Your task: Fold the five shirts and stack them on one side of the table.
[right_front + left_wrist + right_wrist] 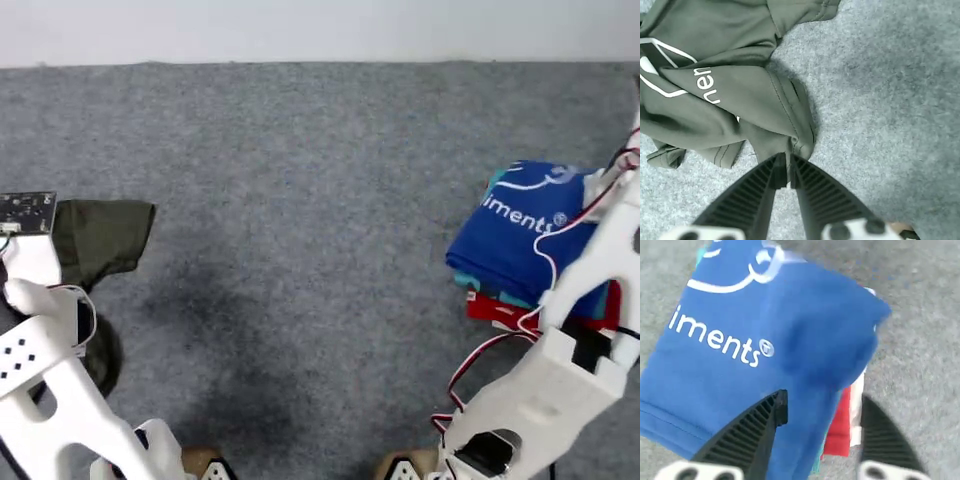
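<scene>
One grey carpet [300,200]; left end effector [788,169] shut above olive shirt [740,100], right end effector [822,409] agape.

Grey felt-like cover [300,200] spread across the whole table, faintly darker in patches near the middle. Plain white strip [300,30] along the far edge. Small tan patch [197,463] and a second tan patch [398,464] at the near edge, possibly wood.

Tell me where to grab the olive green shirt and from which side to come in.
Take the olive green shirt by its stitched hem corner, the point that juts out onto the bare grey table. Come in low from that open side: the rest lies crumpled in overlapping folds, while this corner is a thin free edge. The left gripper looks shut above it.
</scene>
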Controlling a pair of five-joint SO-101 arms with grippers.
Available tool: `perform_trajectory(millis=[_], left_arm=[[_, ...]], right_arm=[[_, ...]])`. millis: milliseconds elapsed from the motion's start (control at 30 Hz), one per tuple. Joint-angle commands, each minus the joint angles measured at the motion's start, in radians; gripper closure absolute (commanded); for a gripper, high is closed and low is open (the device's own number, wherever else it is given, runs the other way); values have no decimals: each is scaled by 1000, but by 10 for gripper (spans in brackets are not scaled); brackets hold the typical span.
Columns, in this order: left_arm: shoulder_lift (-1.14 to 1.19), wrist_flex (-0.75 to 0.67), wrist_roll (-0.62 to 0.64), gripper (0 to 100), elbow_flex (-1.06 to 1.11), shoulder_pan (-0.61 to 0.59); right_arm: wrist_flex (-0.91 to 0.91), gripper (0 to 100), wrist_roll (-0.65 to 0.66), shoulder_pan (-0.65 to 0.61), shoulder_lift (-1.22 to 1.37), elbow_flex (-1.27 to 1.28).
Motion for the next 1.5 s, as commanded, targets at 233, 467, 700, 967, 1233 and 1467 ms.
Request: perform_trajectory(millis=[233, 467, 700, 967, 1233, 1467], left_arm=[[-12, -17, 0, 977, -2, 8], [-18, -15, 0, 977, -4, 8], [-20, -11, 0, 977, -4, 8], [-20, -11, 0, 977, -2, 8], [-20, -9, 0, 977, -2, 8], [-20, -9, 0, 977, -2, 8]], right_arm=[[107, 817, -46, -71, -110, -71], [137, 962, 8, -73, -84, -64], [159, 990, 31, 39, 77, -46], [157, 990, 176, 163, 340, -51], [160, 990, 172, 120, 119, -81], [30, 990, 175, 38, -64, -81]])
